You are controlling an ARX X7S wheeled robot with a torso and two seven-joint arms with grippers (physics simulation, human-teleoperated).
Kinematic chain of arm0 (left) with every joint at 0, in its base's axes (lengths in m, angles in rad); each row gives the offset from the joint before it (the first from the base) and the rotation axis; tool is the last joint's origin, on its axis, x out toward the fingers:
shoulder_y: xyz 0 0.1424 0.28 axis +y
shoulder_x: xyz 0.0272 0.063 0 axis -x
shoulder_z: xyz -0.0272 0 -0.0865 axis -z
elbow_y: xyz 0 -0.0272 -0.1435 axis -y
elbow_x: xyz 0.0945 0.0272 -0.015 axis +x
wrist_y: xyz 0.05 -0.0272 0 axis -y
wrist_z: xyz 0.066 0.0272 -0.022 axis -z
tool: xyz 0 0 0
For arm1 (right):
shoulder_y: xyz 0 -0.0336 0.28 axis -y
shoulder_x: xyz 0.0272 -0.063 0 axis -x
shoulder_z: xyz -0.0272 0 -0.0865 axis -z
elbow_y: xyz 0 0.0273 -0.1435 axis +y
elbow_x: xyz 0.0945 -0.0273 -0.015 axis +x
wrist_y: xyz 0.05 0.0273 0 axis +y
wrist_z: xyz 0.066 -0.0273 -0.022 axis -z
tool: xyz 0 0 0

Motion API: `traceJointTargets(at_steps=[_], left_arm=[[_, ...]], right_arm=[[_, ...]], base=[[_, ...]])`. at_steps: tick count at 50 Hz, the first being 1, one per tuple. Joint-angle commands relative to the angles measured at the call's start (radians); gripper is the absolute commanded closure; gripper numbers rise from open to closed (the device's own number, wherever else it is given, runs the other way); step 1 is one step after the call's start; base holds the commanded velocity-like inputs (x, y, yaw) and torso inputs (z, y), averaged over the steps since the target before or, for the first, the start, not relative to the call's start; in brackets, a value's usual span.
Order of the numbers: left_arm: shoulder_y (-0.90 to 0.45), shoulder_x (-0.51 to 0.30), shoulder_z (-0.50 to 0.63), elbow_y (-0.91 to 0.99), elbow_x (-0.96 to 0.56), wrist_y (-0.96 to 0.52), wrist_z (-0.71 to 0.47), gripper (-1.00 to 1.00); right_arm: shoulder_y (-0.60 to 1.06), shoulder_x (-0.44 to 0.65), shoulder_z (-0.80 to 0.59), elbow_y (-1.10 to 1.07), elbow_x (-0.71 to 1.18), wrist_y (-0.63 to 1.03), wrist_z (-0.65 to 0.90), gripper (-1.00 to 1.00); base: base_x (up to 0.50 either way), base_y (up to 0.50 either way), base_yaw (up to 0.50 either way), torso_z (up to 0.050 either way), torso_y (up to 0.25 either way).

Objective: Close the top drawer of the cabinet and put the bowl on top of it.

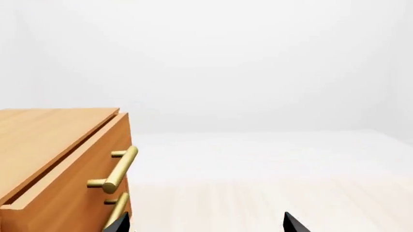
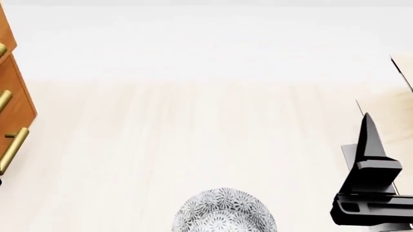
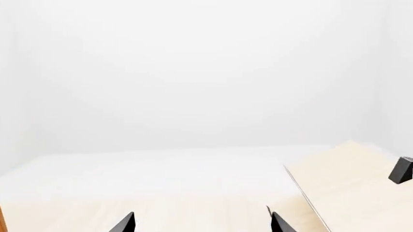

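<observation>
1 bowl (image 2: 225, 212) nearest, 1 cabinet (image 2: 16, 96) left, 2 empty grippers w/ fingers apart.

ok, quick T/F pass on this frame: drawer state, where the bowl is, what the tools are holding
1. The top drawer sticks out from the cabinet. True.
2. The bowl sits on top of the cabinet. False: it rests on the pale floor, in front of the robot.
3. The left tool is open and holds nothing. True.
4. The right tool is clamped on the bowl. False: its tips are spread, nothing between them.
5. The drawer handles are black. False: they are brass bars.
</observation>
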Motion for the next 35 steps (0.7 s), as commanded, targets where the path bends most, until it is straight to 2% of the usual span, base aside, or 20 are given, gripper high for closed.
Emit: traceJointTargets(at_steps=[1, 14, 16, 22, 28, 31, 35], left_arm=[[0.005, -0.005, 0.009, -0.002, 0.020, 0.012, 0.016, -1.00], [0.022, -0.009, 0.016, 0.003, 0.036, 0.024, 0.030, -1.00], [0.025, -0.008, 0.017, 0.004, 0.042, 0.025, 0.036, -1.00], [0.045, -0.004, 0.020, 0.012, 0.069, 0.028, 0.058, -1.00], [0.072, 0.013, 0.044, 0.010, 0.151, 0.028, 0.145, -1.00], [0.063, 0.026, 0.063, -0.017, 0.206, 0.039, 0.185, -1.00], [0.065, 0.041, 0.120, -0.073, 0.356, 0.085, 0.278, -1.00]], right_arm=[[-0.003, 0.012, -0.003, 0.004, -0.007, -0.009, -0.006, -1.00], [-0.022, 0.013, 0.009, 0.000, -0.016, -0.019, -0.020, -1.00], [-0.028, 0.009, 0.001, -0.014, -0.061, 0.002, -0.014, -1.00], [-0.044, -0.019, 0.016, -0.012, -0.076, -0.002, -0.057, -1.00], [-0.054, -0.027, 0.017, -0.015, -0.091, -0.002, -0.075, -1.00], [-0.062, -0.038, 0.019, -0.021, -0.114, 0.003, -0.094, -1.00], [-0.066, -0.031, 0.022, -0.026, -0.107, -0.002, -0.097, -1.00]], base=[[0.50, 0.00, 0.00, 0.000, 0.000], [0.50, 0.00, 0.00, 0.000, 0.001], [0.49, 0.00, 0.00, 0.000, 0.000], [0.00, 0.00, 0.00, 0.000, 0.000], [0.00, 0.00, 0.00, 0.000, 0.000], [0.00, 0.00, 0.00, 0.000, 0.000], [0.00, 0.00, 0.00, 0.000, 0.000]])
